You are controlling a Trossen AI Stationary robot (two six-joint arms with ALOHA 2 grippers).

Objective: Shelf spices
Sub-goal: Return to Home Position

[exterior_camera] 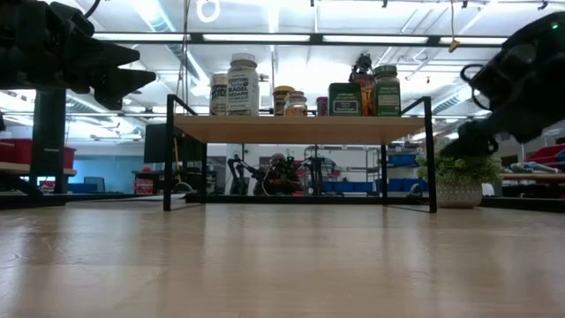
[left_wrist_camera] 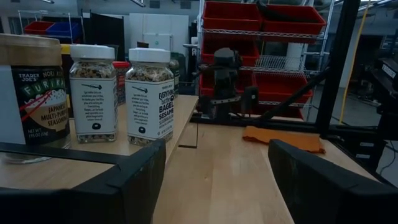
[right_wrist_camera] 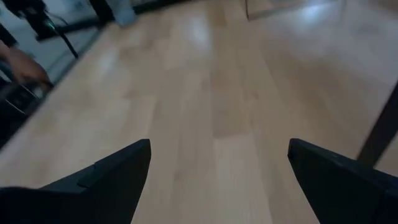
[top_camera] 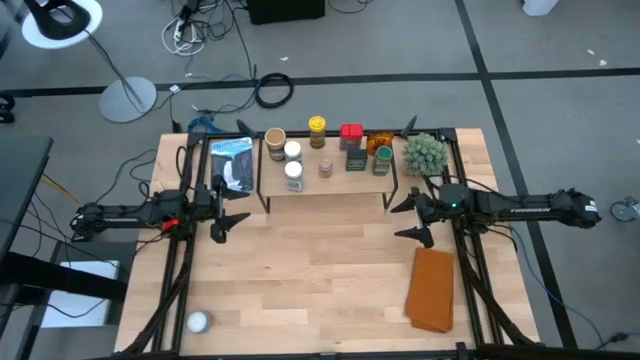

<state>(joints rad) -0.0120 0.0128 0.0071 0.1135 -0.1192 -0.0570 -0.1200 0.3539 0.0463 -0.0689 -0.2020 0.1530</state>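
Observation:
The spices stand in a cluster on the light-wood shelf (top_camera: pixel 326 186), a low board on thin black legs at the table's far middle. Among them are two white-lidded jars (top_camera: pixel 293 160), a yellow-lidded jar (top_camera: pixel 317 125), a red box (top_camera: pixel 351 132) and a green-lidded jar (top_camera: pixel 383 160). The low view shows the jars (exterior_camera: pixel 243 84) on the board (exterior_camera: pixel 300 129). My left gripper (top_camera: pixel 228 215) hovers open just off the shelf's left near corner, facing the white-lidded jars (left_wrist_camera: pixel 149 93). My right gripper (top_camera: pixel 408 218) hovers open off the shelf's right near corner, above bare table (right_wrist_camera: pixel 205 93).
A green spiky plant (top_camera: pixel 424 152) stands right of the shelf. An orange-brown folded cloth (top_camera: pixel 432 288) lies near the right near edge and a pale ball (top_camera: pixel 198 321) near the left near corner. A blue-white packet (top_camera: pixel 232 163) lies left of the shelf. Bare wood spans the table's middle.

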